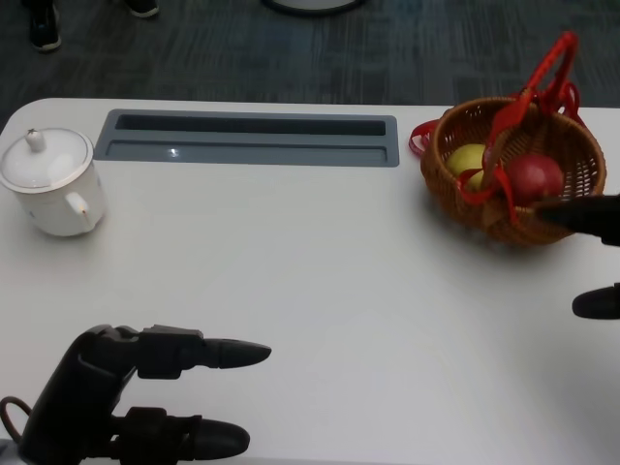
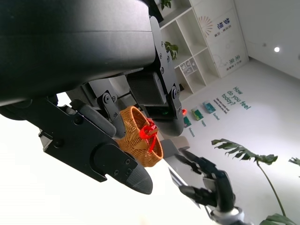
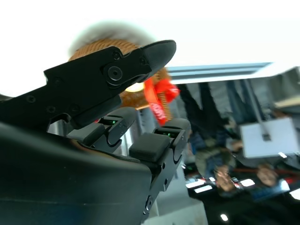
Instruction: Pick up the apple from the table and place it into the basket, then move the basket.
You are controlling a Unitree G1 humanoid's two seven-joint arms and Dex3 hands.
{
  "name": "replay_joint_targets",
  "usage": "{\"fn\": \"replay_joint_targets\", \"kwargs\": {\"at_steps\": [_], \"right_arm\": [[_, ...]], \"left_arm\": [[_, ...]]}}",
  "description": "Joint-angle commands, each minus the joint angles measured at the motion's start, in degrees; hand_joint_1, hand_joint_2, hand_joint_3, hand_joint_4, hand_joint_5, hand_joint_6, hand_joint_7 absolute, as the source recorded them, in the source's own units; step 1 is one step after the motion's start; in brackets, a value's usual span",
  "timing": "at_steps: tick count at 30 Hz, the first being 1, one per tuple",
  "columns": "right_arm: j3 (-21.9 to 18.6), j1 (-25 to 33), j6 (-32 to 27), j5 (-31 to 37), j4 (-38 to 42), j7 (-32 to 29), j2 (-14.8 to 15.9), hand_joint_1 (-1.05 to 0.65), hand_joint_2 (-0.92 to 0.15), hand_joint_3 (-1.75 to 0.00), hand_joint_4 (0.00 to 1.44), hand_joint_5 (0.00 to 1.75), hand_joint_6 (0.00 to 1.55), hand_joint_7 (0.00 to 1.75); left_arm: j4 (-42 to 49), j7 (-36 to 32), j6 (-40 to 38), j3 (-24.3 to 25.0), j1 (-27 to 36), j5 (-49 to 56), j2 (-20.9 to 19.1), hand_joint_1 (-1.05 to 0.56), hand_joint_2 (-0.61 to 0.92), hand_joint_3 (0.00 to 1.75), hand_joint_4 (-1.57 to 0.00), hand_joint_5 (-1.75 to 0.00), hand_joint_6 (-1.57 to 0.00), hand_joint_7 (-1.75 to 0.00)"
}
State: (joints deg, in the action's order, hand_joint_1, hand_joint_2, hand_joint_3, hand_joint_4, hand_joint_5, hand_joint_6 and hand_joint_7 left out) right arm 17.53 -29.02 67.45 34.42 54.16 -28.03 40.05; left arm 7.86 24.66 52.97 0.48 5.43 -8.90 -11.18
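The left robot hand [image 1: 136, 402] lies nearest, low over the table's [image 1: 310, 281] near left corner, its fingers spread apart and stretched toward the right with nothing in them. The right robot hand [image 1: 593, 257] reaches in at the right edge; only its fingertips show in the head view, one overlapping the basket's [image 1: 572, 145] near rim, another lower down and apart from it, and nothing is held. The wicker basket stands near the far right corner, a red ribbon [image 1: 528, 102] wound about its handle. Inside rests the red apple [image 1: 535, 177], beside a yellow fruit [image 1: 465, 160]. A white lidded pot [image 1: 50, 182] stands at the left edge, and a grey recessed tray [image 1: 247, 139] runs along the far edge.
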Motion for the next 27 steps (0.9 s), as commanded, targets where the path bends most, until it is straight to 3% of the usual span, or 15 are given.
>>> {"fn": "replay_joint_targets", "kwargs": {"at_steps": [1, 7, 16, 27], "right_arm": [[-3.4, 6.4, 2.3, -4.2, -7.3, 2.3, 0.9, -0.69, -0.76, -0.01, 0.76, 0.00, 0.70, 0.00], [-6.4, 16.5, 3.0, -12.5, -21.2, 9.3, -2.3, -0.69, -0.77, 0.00, 0.73, 0.00, 0.68, 0.00], [-4.0, 22.1, 0.2, -24.4, -32.8, 22.6, -7.4, -0.63, -0.78, 0.00, 0.68, 0.00, 0.64, 0.00], [1.2, 21.3, -1.5, -36.9, -32.0, 36.4, -16.1, -0.49, -0.75, 0.00, 0.72, 0.01, 0.68, 0.01]], "left_arm": [[-0.3, -0.4, 0.0, 0.2, -0.1, -0.3, -0.8, -0.40, 0.70, 0.00, -1.14, 0.00, -1.06, 0.00], [-0.6, 0.0, -0.3, 0.0, -0.4, -0.9, -1.4, -0.41, 0.70, 0.00, -1.13, 0.00, -1.04, 0.00], [-0.6, -0.3, 0.0, 0.2, -0.6, -0.9, -1.6, -0.45, 0.70, 0.00, -1.11, 0.00, -1.03, 0.00], [-1.5, -0.3, 0.6, 0.4, -0.2, -1.2, -1.9, -0.44, 0.69, 0.00, -1.11, 0.00, -1.03, 0.00]]}}
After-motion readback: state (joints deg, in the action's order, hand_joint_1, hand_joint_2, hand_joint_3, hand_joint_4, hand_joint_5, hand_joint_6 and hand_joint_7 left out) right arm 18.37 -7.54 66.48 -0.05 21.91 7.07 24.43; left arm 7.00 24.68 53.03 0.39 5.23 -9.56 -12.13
